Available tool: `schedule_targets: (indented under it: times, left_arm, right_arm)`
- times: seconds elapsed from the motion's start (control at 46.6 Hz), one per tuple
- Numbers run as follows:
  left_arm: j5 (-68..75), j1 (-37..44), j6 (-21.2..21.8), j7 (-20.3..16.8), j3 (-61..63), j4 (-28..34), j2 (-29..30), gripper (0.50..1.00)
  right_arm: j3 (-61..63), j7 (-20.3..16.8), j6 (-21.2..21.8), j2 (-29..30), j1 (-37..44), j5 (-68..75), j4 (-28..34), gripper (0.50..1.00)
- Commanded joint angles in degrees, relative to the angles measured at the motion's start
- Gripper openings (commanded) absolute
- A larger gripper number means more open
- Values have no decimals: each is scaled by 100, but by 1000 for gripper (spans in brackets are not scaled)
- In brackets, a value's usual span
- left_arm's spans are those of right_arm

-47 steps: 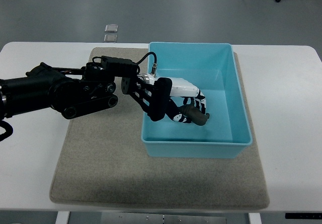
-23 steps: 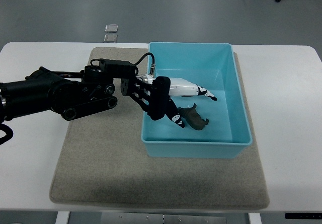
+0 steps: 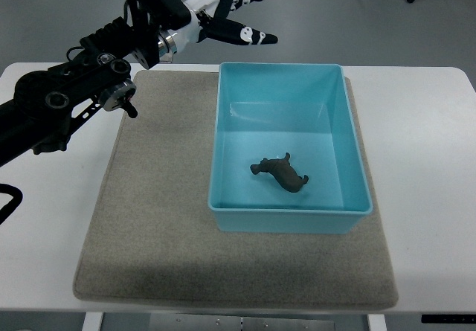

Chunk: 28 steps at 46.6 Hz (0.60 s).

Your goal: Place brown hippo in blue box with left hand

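a: where's the brown hippo (image 3: 280, 174) now?

b: lying on the floor of the blue box (image 3: 336, 108), in the near half, clear of the walls.

a: and the left hand (image 3: 232, 7)?

b: raised at the far middle, just beyond the box's far rim, fingers spread and holding nothing. the right arm isn't in view.

a: so what's the step?

b: i'd say withdrawing. best to lift away without crossing low over the box rim.

a: how does the toy lie?

b: long axis runs diagonally, far-left to near-right. which end is the head i can't tell.
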Motion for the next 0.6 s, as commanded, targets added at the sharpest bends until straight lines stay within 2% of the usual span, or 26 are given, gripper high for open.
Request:
schedule_targets:
  times: [0.0, 0.322, 0.579]
  left_arm:
    - [-741, 16, 3, 1, -115, 380, 14, 992]
    - [-2350, 16, -58, 1, -326, 1646, -12, 994]
    - [-3695, 245, 3, 89, -378, 1831, -39, 994]
  right_arm:
    - [0, 0, 0, 0, 1, 0, 0, 936]
    - [0, 0, 0, 0, 1, 0, 0, 936]
    - [0, 0, 0, 0, 1, 0, 0, 936]
